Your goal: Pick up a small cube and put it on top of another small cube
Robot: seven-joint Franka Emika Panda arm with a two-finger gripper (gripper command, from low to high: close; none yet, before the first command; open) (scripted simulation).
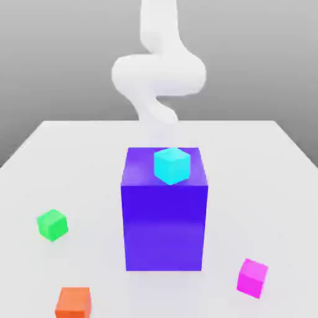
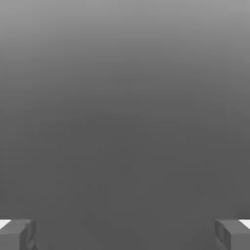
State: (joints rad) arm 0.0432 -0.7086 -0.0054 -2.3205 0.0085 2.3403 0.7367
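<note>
Magenta cube (image 1: pixel 253 277) seemingly well apart from block (image 1: pixel 164 227).

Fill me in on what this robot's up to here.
A single Franka Panda arm stands behind the big blue-violet block, its gripper open and holding nothing. The small magenta cube, the green cube and the orange cube are on the table, apart from one another. A small cyan cube appears over the block's top. No small cube is stacked on another yet.
</note>
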